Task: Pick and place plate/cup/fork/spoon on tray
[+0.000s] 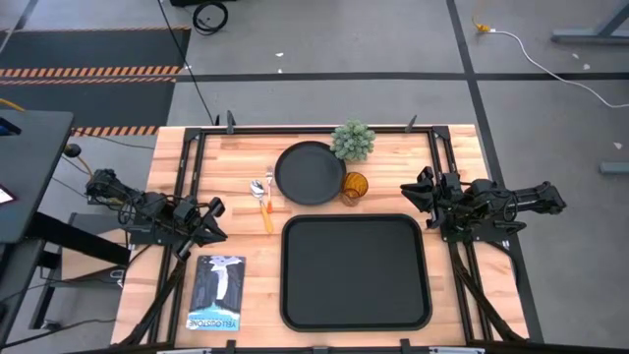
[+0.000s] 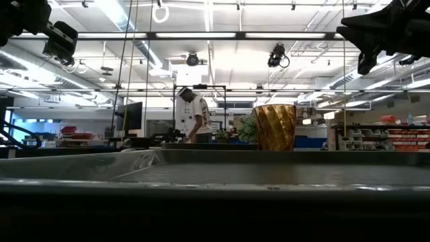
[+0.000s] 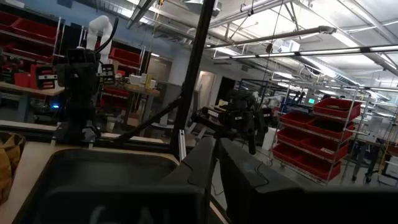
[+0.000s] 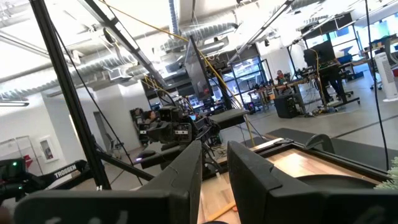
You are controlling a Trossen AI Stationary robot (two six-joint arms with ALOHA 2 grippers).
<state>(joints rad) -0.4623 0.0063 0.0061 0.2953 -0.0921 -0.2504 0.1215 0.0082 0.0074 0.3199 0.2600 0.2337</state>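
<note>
The black rectangular tray [image 1: 356, 272] lies on the table's near middle; its rim fills the foreground of the low view [image 2: 215, 168]. The round black plate [image 1: 310, 173] lies flat beyond the tray's far left corner. The amber cup [image 1: 354, 187] stands upright to the right of the plate and also shows in the low view [image 2: 274, 126]. The orange-handled fork and spoon [image 1: 262, 202] lie side by side left of the plate. My left gripper [image 1: 214, 221] hovers over the table's left side, shut and empty. My right gripper [image 1: 413, 192] hovers right of the cup, open and empty.
A small green potted plant [image 1: 353, 141] stands at the far edge behind the plate and cup. A book or booklet [image 1: 216, 292] lies at the near left. A black frame runs along the table's left, right and far edges. A person [image 2: 195, 114] stands far back in the room.
</note>
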